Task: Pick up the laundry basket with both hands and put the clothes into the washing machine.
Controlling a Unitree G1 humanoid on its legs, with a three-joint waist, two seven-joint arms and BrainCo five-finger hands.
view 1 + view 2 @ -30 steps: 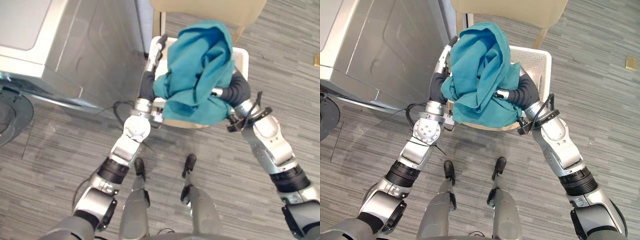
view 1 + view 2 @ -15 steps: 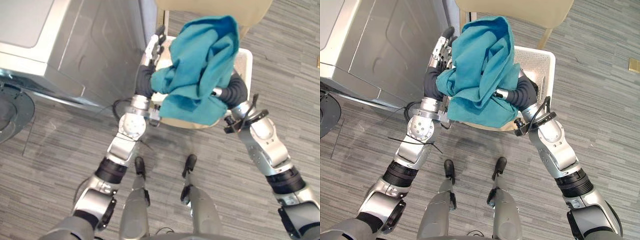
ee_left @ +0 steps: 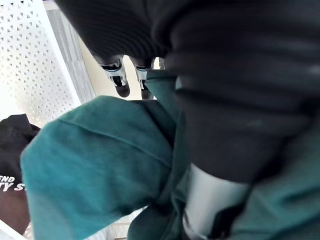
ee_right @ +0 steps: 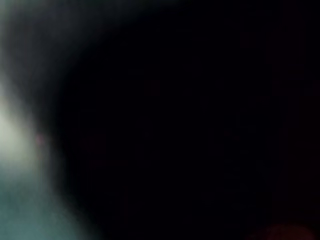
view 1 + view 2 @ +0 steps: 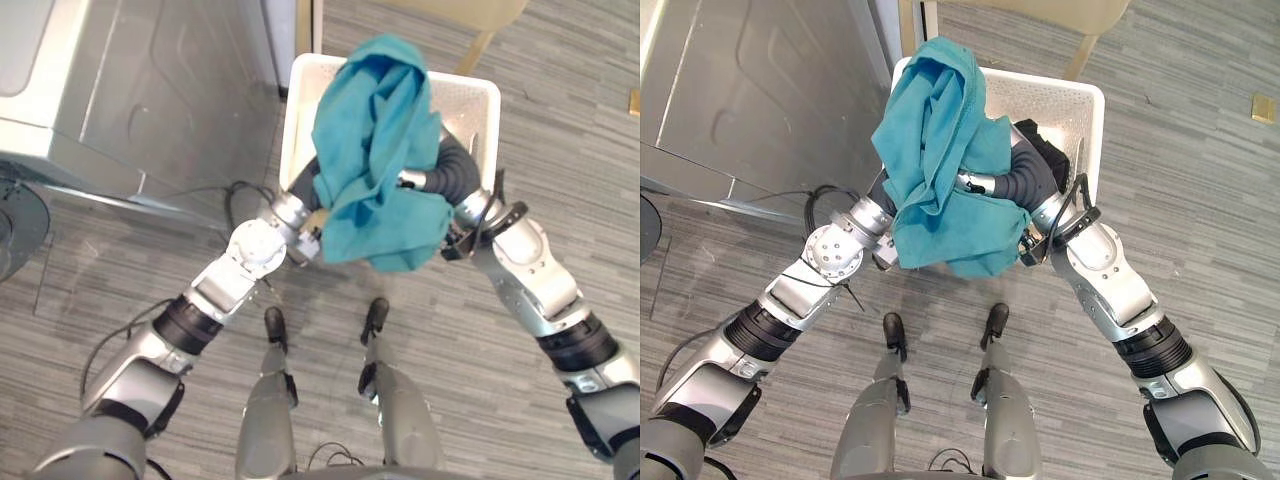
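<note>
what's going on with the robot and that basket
The robot has both hands above the white laundry basket. A teal cloth lies draped over its left hand and right hand, so whether they grip anything cannot be made out. The basket is beside the washing machine, and the cloth has not gone into the machine yet.

The basket [image 5: 470,95] is just right of the washer [image 5: 150,90], a chair [image 5: 490,12] behind it. The cloth [image 5: 375,130] is bundled at the robot's hands, above the basket and its near rim; another garment [image 3: 12,145] lies inside the basket
</note>
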